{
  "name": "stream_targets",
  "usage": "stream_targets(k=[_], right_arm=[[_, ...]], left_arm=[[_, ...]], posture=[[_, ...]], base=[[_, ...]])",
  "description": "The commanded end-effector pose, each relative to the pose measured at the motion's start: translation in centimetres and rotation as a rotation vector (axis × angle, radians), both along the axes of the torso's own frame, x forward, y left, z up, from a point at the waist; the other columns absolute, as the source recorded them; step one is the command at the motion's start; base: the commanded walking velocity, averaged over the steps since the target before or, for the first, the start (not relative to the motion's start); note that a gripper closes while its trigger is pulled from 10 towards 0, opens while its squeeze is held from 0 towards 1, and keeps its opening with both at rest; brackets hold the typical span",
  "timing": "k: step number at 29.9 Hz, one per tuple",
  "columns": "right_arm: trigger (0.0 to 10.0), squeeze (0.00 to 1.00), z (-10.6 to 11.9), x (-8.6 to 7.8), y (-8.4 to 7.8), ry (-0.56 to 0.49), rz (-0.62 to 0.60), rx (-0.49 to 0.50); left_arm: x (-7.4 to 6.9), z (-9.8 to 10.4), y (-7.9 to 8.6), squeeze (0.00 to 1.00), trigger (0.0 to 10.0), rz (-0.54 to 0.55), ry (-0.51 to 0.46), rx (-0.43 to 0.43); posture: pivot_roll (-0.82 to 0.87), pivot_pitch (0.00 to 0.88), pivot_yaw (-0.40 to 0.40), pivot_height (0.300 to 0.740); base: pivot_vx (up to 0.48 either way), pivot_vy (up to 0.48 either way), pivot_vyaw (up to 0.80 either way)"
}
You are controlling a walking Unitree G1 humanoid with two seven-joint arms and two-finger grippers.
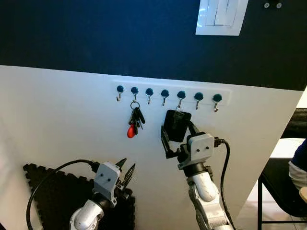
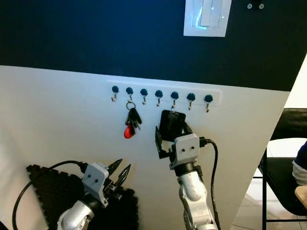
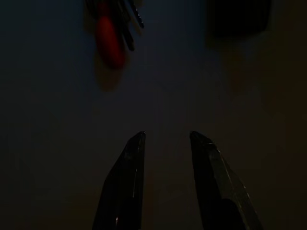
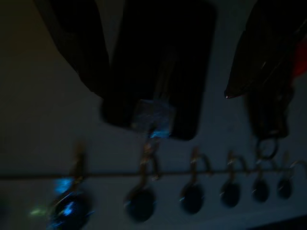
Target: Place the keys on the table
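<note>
two hands raised at the key rack

the left hand (image 1: 125,171) is hovering low in front of the white wall (image 1: 57,124), nearest the camera, its two black fingers (image 3: 125,177) spread apart and gripping nothing. it is sitting below the bunch of keys (image 1: 135,121) and well short of them. a black cable (image 1: 48,179) is looping from its wrist down over a black foam mat (image 1: 53,196) that is leaning against the wall.

the right hand (image 1: 171,136) is reaching higher, up to a black key fob (image 1: 177,124) that is hanging from the fifth hook (image 1: 181,97) from the left. its fingers are sitting on either side of the fob, close against it; whether they are actually clamping it is something i cannot tell. in the right wrist view the fob is appearing as a dark slab between the two fingers, with its metal loop on the hook.

the keys are hanging on a ring from the second hook (image 1: 135,92) of the rack of hooks (image 1: 169,96), with a red tag (image 1: 131,131) dangling at the bottom of the bunch. they are just left of the fob and apart from both hands.

above the rack the wall is turning dark blue, and a white light switch (image 1: 221,17) is sitting up there. a black chair (image 1: 280,187) is standing at the right edge.
</note>
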State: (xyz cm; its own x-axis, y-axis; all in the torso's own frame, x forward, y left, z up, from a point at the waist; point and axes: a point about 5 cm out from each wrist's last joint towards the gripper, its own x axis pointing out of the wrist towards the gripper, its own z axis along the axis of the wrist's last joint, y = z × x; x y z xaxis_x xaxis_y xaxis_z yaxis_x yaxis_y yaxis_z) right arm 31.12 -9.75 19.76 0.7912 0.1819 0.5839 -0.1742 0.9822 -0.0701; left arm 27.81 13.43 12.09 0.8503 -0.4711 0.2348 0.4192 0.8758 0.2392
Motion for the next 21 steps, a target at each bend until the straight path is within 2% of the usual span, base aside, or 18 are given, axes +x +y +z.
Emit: stream_targets(k=[1, 7, 13, 21], right_arm=[[10.0, 0.00, 0.5, -0.3, -0.3, -0.035, -0.021, 0.019], [10.0, 0.00, 0.2, -0.7, -0.6, -0.023, -0.029, 0.045], [10.0, 0.00, 0.0, -0.1, -1.2, 0.008, -0.039, 0.082], [10.0, 0.00, 0.2, 0.4, -0.5, 0.031, 0.006, 0.077]], left_arm=[[0.0, 0.2, -0.4, 0.00, 10.0, -0.015, -0.007, 0.024], [-0.1, 0.1, -0.6, 0.00, 10.0, -0.024, -0.006, 0.035], [0.0, 0.1, -0.5, 0.00, 10.0, -0.025, -0.003, 0.040], [0.1, 0.2, -0.5, 0.00, 10.0, -0.023, -0.007, 0.045]], posture=[[0.06, 0.032, 0.006, 0.740], [0.06, 0.032, 0.008, 0.740], [0.06, 0.030, 0.010, 0.740], [0.06, 0.027, 0.009, 0.740]], base=[[0.000, 0.000, 0.00], [0.000, 0.000, 0.00], [0.000, 0.000, 0.00], [0.000, 0.000, 0.00]])
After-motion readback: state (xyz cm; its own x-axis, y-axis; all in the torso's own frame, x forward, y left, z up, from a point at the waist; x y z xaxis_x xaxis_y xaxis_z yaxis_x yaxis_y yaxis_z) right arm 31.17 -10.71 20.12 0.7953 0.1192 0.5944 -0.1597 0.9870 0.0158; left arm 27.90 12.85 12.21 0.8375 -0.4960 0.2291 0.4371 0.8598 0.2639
